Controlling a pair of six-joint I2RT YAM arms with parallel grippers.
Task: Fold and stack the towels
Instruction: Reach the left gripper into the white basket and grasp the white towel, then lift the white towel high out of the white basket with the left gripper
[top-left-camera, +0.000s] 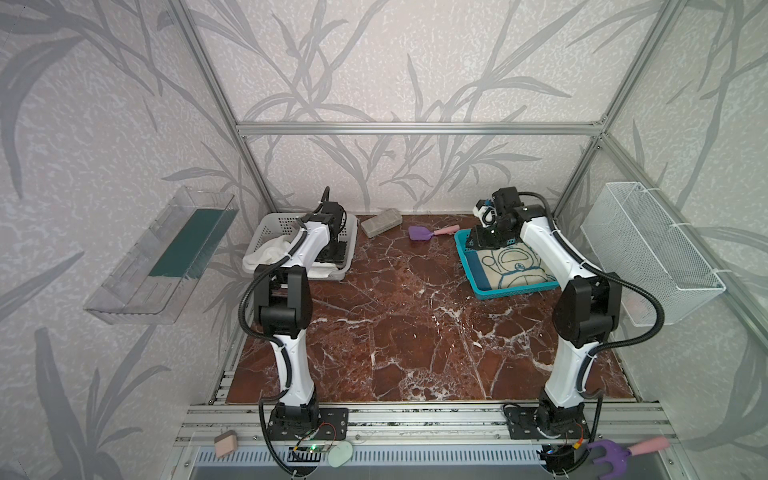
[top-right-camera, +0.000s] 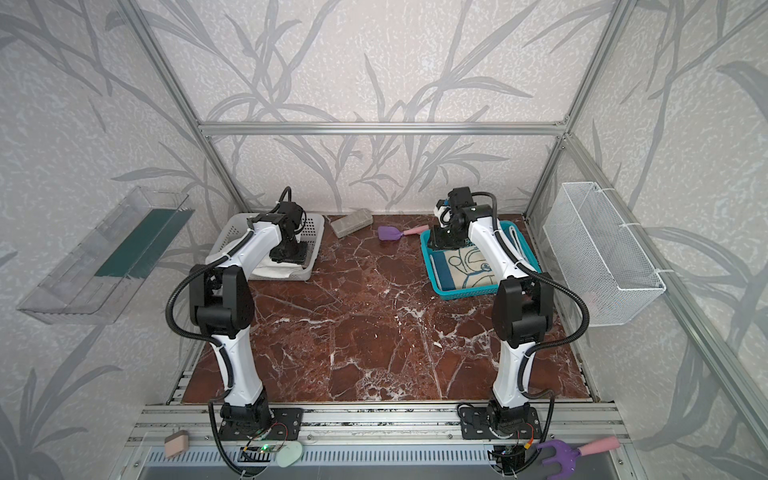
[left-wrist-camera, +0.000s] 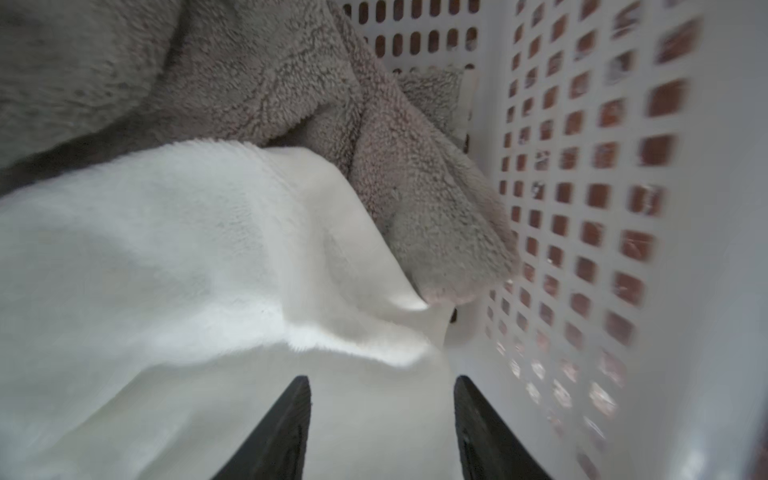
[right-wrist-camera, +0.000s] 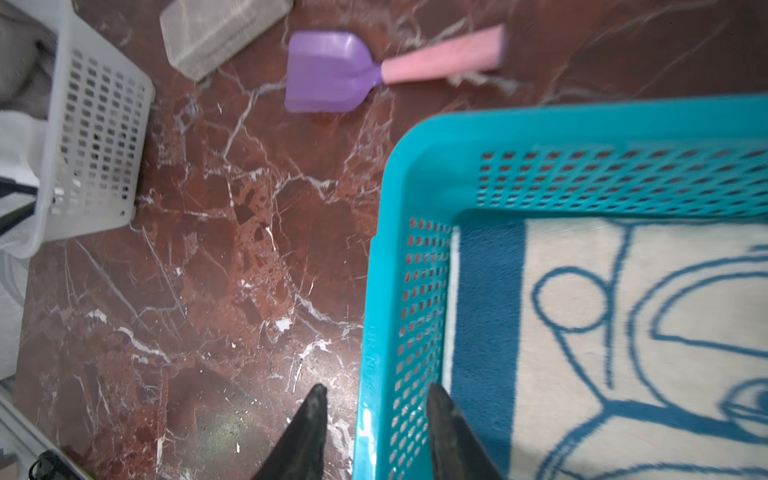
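White towel (left-wrist-camera: 166, 270) awaits pickup: left gripper (left-wrist-camera: 382, 380) is poised over it, jaws parted; right gripper (right-wrist-camera: 377, 386), seemingly parted too, straddles tray (right-wrist-camera: 582, 124) wall; a pinch is needed.

A white towel (left-wrist-camera: 166, 270), a grey-taupe towel (left-wrist-camera: 270, 83) and a blue-bordered towel (right-wrist-camera: 623, 332) are counted: three in all. Two baskets are counted on the table: a white basket (right-wrist-camera: 99, 137) and a teal basket (right-wrist-camera: 419, 299). One grey block (right-wrist-camera: 220, 33), one purple scoop (right-wrist-camera: 324, 75) and one purple rake (top-left-camera: 602, 451) are seen.
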